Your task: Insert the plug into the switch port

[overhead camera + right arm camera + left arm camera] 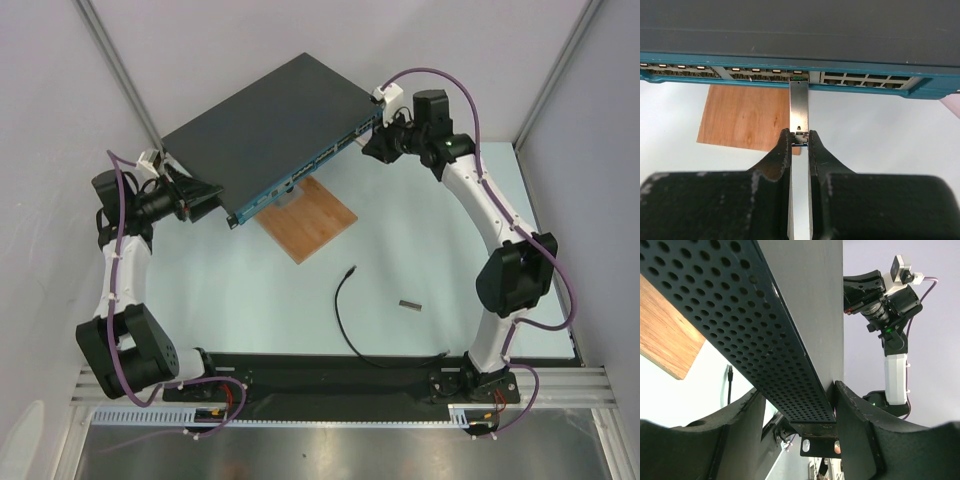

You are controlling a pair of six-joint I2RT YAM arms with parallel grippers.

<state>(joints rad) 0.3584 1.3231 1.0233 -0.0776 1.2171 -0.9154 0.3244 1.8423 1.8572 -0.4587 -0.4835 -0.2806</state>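
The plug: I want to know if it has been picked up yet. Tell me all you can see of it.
The plug is a small black tip ending a thin black cable. It lies flat on the pale table, a little nearer the arm bases than the wooden board and apart from it. The cable curves from it back toward the near edge. Nothing but the table touches it.

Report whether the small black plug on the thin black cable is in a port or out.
Out: the plug lies on the pale table, apart from the wide dark-grey switch box.
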